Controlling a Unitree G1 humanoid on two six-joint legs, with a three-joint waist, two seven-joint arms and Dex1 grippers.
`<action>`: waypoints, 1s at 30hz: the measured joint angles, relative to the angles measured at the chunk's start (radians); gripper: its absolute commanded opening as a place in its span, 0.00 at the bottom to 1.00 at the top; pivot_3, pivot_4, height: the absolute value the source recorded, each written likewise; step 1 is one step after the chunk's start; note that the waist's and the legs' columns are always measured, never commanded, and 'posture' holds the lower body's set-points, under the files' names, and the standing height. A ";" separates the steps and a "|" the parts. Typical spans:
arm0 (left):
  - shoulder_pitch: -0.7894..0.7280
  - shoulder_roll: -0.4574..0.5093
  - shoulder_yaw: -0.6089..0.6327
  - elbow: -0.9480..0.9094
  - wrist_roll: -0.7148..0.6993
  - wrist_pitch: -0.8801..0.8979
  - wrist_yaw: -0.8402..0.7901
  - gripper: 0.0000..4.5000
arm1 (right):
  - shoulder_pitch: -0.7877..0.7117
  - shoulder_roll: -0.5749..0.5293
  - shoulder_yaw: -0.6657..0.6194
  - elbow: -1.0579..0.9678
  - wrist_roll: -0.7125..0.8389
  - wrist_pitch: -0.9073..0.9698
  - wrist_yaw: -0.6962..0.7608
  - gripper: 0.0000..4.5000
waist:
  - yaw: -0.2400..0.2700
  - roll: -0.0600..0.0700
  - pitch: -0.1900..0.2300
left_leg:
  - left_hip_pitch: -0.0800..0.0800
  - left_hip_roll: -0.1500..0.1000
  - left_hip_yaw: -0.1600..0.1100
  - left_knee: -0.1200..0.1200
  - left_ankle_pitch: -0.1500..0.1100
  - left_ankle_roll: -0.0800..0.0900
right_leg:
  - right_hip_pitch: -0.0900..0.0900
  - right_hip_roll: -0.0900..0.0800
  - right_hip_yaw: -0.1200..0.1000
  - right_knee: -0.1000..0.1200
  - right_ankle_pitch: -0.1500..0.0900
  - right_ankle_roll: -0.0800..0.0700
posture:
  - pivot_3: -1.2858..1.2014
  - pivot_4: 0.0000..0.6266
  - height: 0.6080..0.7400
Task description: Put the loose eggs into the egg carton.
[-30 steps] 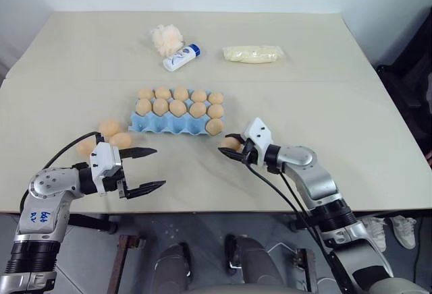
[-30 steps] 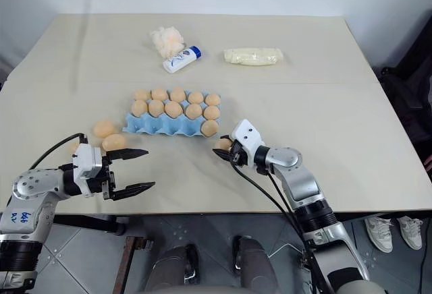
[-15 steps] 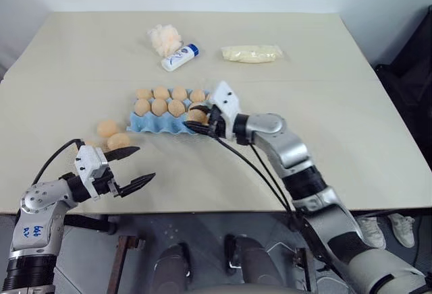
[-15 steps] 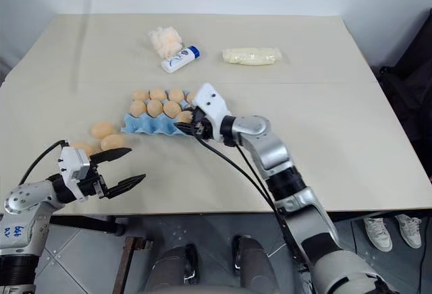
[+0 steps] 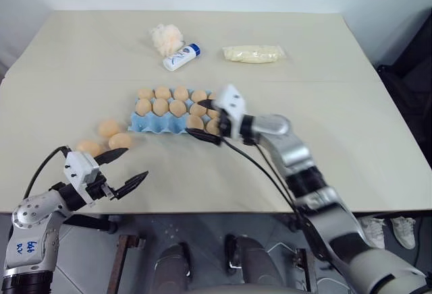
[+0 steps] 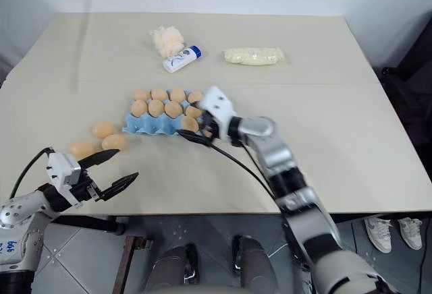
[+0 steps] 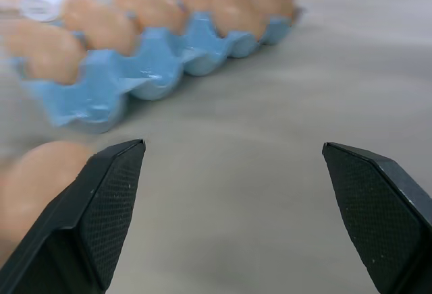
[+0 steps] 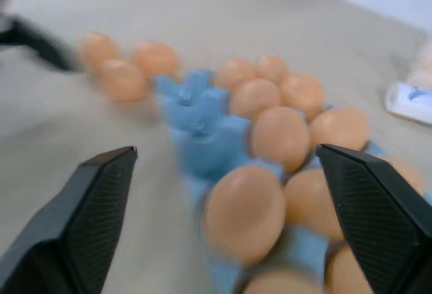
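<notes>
Blue egg carton (image 5: 177, 120) sits mid-table, most cups filled w/ tan eggs; several cups on its front-left side are bare. Three loose eggs (image 5: 108, 138) lie clustered on the table just left of the carton, near the front-left edge.

R gripper (image 5: 206, 119) hovers at the carton's right end, jaws spread wide, holding nothing; an egg sits in the cup right below it. L gripper (image 5: 123, 168) hangs near the table's front edge, just in front of the loose eggs, jaws wide open, empty.

Behind the carton: fluffy cream puff (image 5: 166, 36), white bottle w/ blue cap (image 5: 181, 56) lying on its side, label unreadable, and a pale yellow bag (image 5: 254, 53).

Table (image 5: 351, 125) is plain beige. Pale wall behind; grey tile floor below.
</notes>
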 measured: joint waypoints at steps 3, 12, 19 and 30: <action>0.016 -0.004 0.053 0.000 -0.001 0.003 0.051 1.00 | 0.124 -0.098 -0.057 -0.099 0.082 -0.032 0.117 1.00 | -0.003 0.000 0.000 | 0.000 0.000 0.001 0.000 0.000 0.000 | 0.000 0.001 0.000 0.000 0.000 0.000 | 0.52 0.24 1.00; 0.171 -0.106 0.217 0.000 -0.030 -0.002 0.170 1.00 | 0.265 -0.213 -0.102 -0.194 0.161 -0.099 0.249 1.00 | -0.008 0.000 0.000 | 0.002 0.001 0.001 0.002 -0.003 -0.005 | 0.000 0.003 0.001 -0.001 -0.001 -0.002 | 0.52 0.24 1.00; 0.187 -0.135 0.244 -0.004 -0.031 -0.019 0.236 1.00 | 0.264 -0.193 -0.097 -0.204 0.159 -0.112 0.231 1.00 | 0.002 0.000 0.000 | -0.001 0.001 0.001 0.002 -0.003 -0.003 | 0.002 0.002 0.001 -0.012 0.000 -0.002 | 0.52 0.24 1.00; -0.176 -0.064 0.166 0.273 0.031 -0.038 0.280 1.00 | 0.228 -0.181 -0.086 -0.191 0.129 -0.128 0.207 1.00 | 0.017 0.000 0.000 | 0.000 0.002 0.005 0.001 -0.003 0.000 | 0.001 0.003 0.001 -0.008 0.003 0.002 | 0.52 0.24 1.00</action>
